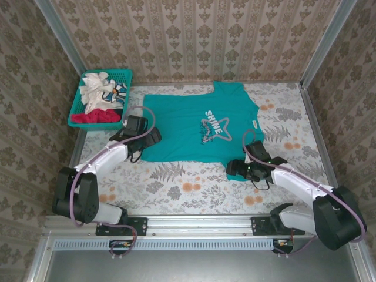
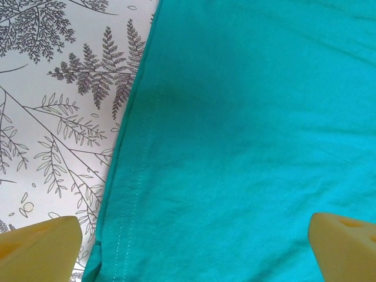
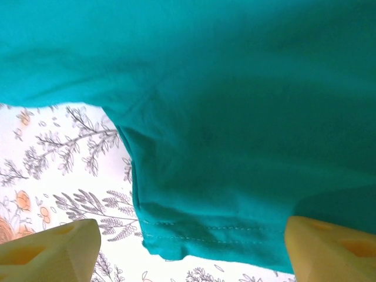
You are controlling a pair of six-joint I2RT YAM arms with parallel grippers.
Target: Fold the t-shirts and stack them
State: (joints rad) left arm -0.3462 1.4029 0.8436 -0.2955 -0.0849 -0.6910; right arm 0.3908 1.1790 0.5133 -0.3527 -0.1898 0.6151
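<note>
The 2 yellow fingers (image 2: 38,249) of the left gripper (image 2: 194,255) are seen spread wide, with nothing clamped. The right gripper (image 3: 191,252) is likewise held open, with nothing gripped.

If the jaws are closed too high, only 1 cloth layer may be pinched, or the hem missed, and the fold would be dragged askew. The printed tablecloth (image 1: 176,182) could also be caught.

The teal t-shirt (image 1: 194,126) is laid flat at mid-table. Its stitched left edge is straddled by the left fingers, with the tablecloth under 1 finger. A double-stitched hem corner, apparently a sleeve, is framed between the right fingers. Red and white shirts (image 1: 97,97) are piled in a teal basket (image 1: 108,71), well apart at the far left.
</note>
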